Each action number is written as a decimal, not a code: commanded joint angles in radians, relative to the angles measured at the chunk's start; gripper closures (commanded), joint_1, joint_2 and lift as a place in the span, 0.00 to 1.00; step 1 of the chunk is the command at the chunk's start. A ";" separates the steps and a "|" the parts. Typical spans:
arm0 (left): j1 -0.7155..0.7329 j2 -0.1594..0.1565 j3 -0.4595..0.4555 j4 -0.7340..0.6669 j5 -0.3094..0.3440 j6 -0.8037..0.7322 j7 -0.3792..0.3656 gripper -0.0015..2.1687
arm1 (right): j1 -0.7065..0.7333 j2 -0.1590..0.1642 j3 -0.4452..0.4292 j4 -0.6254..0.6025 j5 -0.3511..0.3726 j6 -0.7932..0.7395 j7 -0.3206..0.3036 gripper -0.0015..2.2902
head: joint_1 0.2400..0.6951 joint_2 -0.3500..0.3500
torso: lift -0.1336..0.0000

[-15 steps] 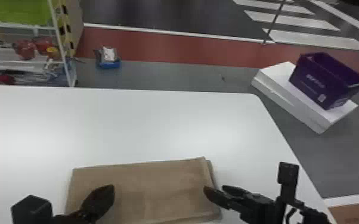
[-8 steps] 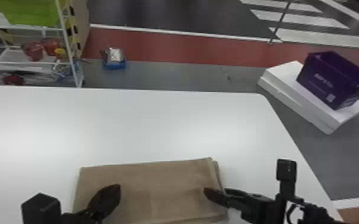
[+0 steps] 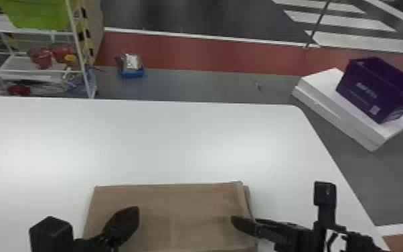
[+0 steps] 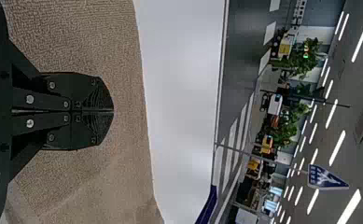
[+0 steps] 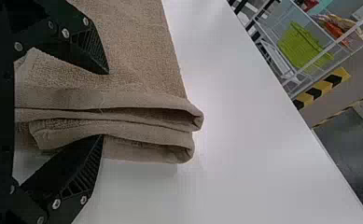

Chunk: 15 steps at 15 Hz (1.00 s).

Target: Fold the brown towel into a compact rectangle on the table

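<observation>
The brown towel lies folded flat in a rectangle at the table's near side. My left gripper is over its left part; in the left wrist view the fingers of the left gripper are pressed together above the towel, holding nothing visible. At the towel's right end is my right gripper. The right wrist view has the right gripper open, one finger over the top of the towel and the other beside the lowest layers, with several stacked folds between them.
White table extends beyond the towel, its right edge running diagonally. Past it on the floor stand a purple box on white boxes and, at the left, a white shelf rack.
The head view has shifted, moving the whole scene slightly right. Relative to the towel, my right gripper has come a little left over its end. The left gripper has stayed over the towel.
</observation>
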 commanded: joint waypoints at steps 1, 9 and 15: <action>0.002 0.000 0.001 0.000 0.000 0.000 0.000 0.81 | 0.012 0.001 -0.008 -0.069 0.024 0.071 -0.020 0.02 | 1.00 0.22 | 0.08; 0.011 0.005 -0.005 0.000 0.000 -0.012 -0.002 0.81 | -0.059 0.001 0.115 -0.219 0.208 0.347 -0.175 0.04 | 1.00 0.16 | 0.08; 0.011 0.008 -0.007 0.002 0.000 -0.012 -0.011 0.81 | -0.096 0.001 0.127 -0.208 0.237 0.372 -0.195 0.08 | 1.00 0.16 | 0.08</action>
